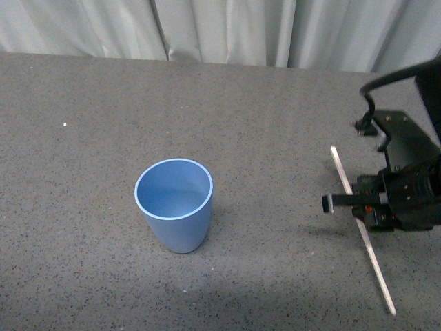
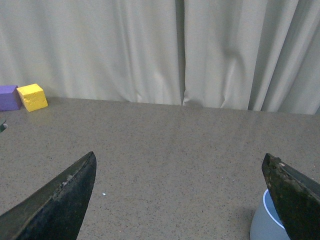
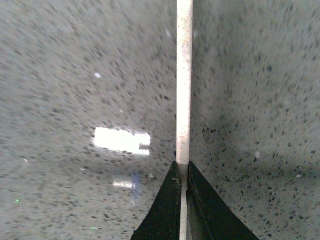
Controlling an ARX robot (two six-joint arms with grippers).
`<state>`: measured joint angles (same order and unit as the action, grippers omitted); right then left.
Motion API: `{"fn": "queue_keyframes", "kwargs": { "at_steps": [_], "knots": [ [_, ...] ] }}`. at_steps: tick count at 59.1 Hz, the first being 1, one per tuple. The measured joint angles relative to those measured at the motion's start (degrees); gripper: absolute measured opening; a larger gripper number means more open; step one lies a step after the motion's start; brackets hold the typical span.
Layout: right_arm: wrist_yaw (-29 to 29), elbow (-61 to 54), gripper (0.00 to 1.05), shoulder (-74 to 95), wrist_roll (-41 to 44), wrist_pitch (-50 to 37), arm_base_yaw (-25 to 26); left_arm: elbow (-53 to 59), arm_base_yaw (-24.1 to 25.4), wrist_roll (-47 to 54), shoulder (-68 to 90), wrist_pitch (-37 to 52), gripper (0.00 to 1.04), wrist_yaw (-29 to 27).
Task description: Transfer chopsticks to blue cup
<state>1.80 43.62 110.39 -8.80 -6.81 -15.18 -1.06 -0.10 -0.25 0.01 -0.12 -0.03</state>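
The blue cup (image 1: 173,204) stands upright and empty on the grey speckled table, left of centre in the front view. Its rim also shows in the left wrist view (image 2: 267,220), partly behind one finger. My right gripper (image 1: 358,207) at the far right is shut on the chopsticks (image 1: 348,189), a pale wooden stick running from back left to front right. The right wrist view shows the stick (image 3: 183,80) clamped between the two dark fingers, close above the table. My left gripper (image 2: 182,200) is open and empty, its jaws wide apart over bare table near the cup.
A yellow block (image 2: 32,96) and a purple block (image 2: 9,97) sit at the table's back edge by the grey curtain (image 2: 175,50). The curtain (image 1: 227,27) closes off the back of the table in the front view.
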Motion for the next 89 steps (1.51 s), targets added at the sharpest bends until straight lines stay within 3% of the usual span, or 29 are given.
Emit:
{"fn": "queue_keyframes", "kwargs": {
  "at_steps": [14, 18, 29, 41, 89],
  "knots": [
    [6.1, -2.5, 0.01, -12.4, 4.7, -14.6, -4.6, 0.0, 0.0, 0.0, 0.0, 0.0, 0.98, 0.0],
    [10.4, -2.5, 0.01, -15.0, 6.8, -20.4, -7.5, 0.0, 0.0, 0.0, 0.0, 0.0, 0.98, 0.0],
    [15.4, -2.1, 0.01, -14.1, 12.7, -34.6, -13.3, 0.0, 0.0, 0.0, 0.0, 0.0, 0.98, 0.0],
    [22.5, 0.2, 0.01, -8.1, 12.3, -44.1, -16.9, 0.0, 0.0, 0.0, 0.0, 0.0, 0.98, 0.0],
    [28.4, -0.3, 0.01, 5.3, 8.3, -50.4, -18.6, 0.0, 0.0, 0.0, 0.0, 0.0, 0.98, 0.0]
  ]
}}
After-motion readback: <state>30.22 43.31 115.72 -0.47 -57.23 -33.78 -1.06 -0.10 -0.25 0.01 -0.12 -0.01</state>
